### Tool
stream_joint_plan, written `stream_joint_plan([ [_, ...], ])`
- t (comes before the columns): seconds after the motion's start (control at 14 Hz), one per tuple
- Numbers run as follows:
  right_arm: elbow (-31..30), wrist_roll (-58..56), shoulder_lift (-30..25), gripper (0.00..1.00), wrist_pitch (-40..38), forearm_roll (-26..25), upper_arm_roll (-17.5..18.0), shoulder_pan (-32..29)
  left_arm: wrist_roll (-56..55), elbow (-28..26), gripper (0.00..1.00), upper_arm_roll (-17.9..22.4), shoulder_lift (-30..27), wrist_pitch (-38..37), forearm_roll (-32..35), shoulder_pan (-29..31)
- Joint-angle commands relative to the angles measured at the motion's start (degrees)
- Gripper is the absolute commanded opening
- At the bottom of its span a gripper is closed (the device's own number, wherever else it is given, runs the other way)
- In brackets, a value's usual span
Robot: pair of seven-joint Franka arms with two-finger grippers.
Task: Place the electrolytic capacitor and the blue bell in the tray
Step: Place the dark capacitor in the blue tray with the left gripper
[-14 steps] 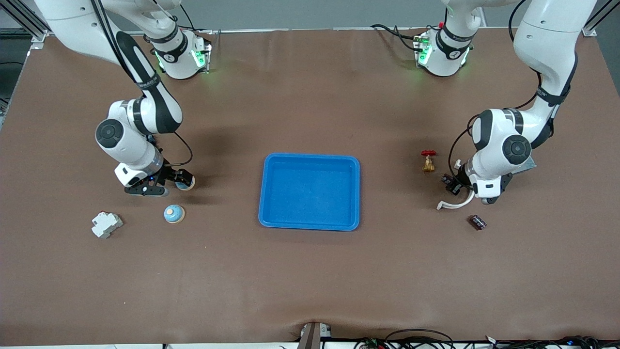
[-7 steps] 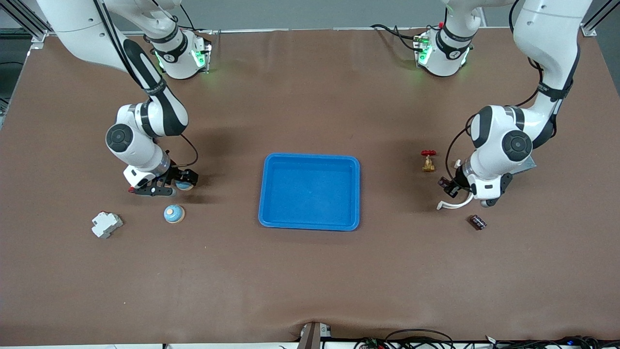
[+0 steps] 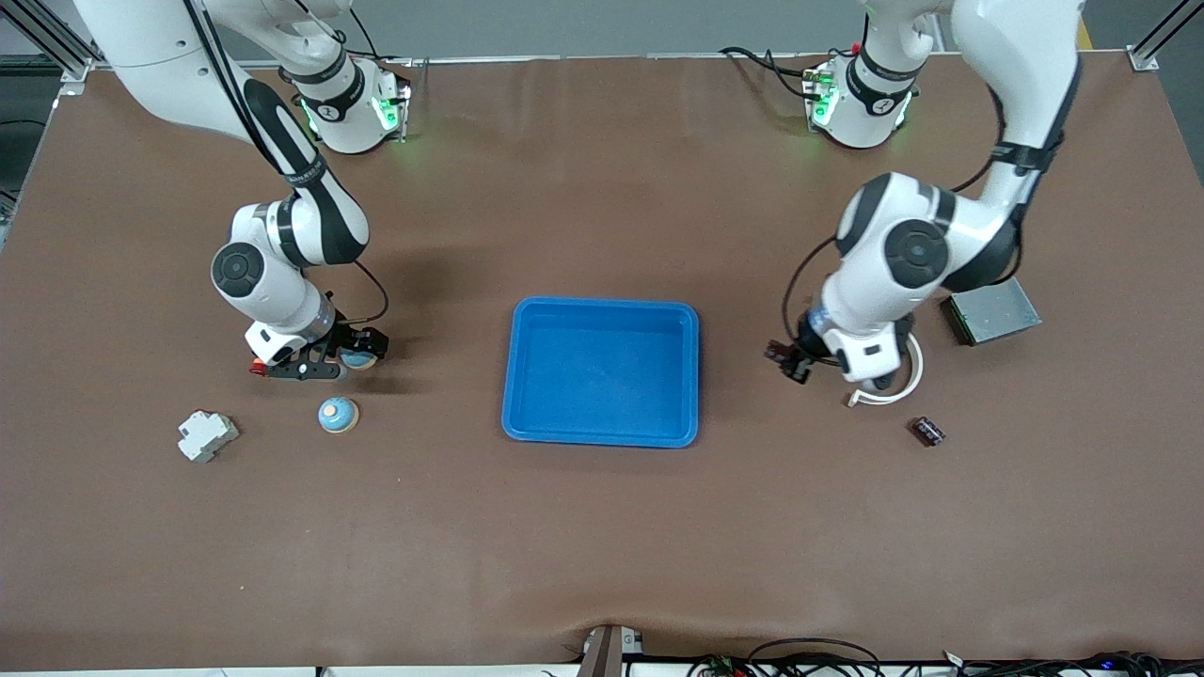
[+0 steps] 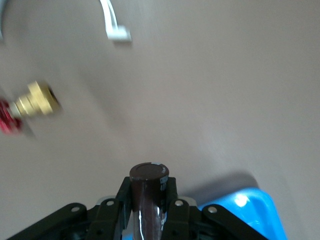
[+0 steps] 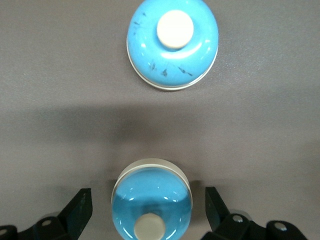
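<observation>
Blue tray [image 3: 602, 371] at mid-table, rim up, nothing in it.

Left gripper [image 3: 788, 361] up in the air over bare mat between the tray and the white curved handle [image 3: 894, 385]. Its fingers are pinched on a dark brown electrolytic capacitor [image 4: 148, 200]; in the left wrist view the can stands between the pads, flat top up. A pale mark runs along the can's side, too blurred to read. That view also shows the brass valve with red handle [image 4: 27, 104] on the mat and a corner of the tray.

A second dark capacitor [image 3: 927, 431] lies on the mat toward the left arm's end of the table, nearer the front camera than the curved handle. Grey metal box [image 3: 993, 311] lies flat, farther from the camera, partly under the left arm.

Right gripper [image 3: 315, 362] low toward the right arm's end of the table, fingers spread on either side of a blue bell [image 5: 151, 200], pads apart from it in the right wrist view. A second blue bell [image 3: 338, 415] sits nearer the camera. White block [image 3: 207, 435] lies beside it, toward the table's end edge. No readable writing on either bell.
</observation>
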Motion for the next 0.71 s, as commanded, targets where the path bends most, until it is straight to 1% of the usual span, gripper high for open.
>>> stream_joint_plan([
  [0.0,0.0,1.1,0.6,1.00,0.4,-1.4,-0.5,0.4,-9.2,7.3,0.00,0.3,6.1,-1.3,1.0,-5.8],
  [0.07,0.0,1.1,0.7,1.00,0.4,-1.5,-0.5,0.4,-11.7,9.1,0.00,0.3,7.7,-1.3,1.1,-7.4],
  [0.21,0.0,1.1,0.8,1.00,0.4,-1.5,-0.5,0.4,-15.2,10.4,0.00,0.6,9.5,-1.3,1.2,-10.9],
  [0.28,0.0,1.1,0.7,0.89,0.4,-1.5,-0.5,0.4,-16.0,10.6,0.00,0.7,10.3,-1.3,1.2,-12.3],
  [0.36,0.0,1.1,0.7,0.63,0.4,-1.6,-0.5,0.4,-16.7,10.8,0.00,0.8,11.5,-1.0,1.2,-13.6],
  [0.43,0.0,1.0,0.7,0.28,0.4,-1.9,-0.5,0.4,-17.9,11.5,0.00,1.0,13.2,-0.8,1.2,-15.1],
  [0.5,0.0,1.0,0.7,0.00,0.4,-2.4,-0.5,0.3,-18.7,12.2,0.00,1.5,14.4,-0.8,1.3,-16.5],
  [0.64,0.4,1.2,0.7,0.00,0.0,-2.3,-0.5,0.4,-18.9,12.0,0.00,2.6,15.8,-0.9,1.3,-17.7],
])
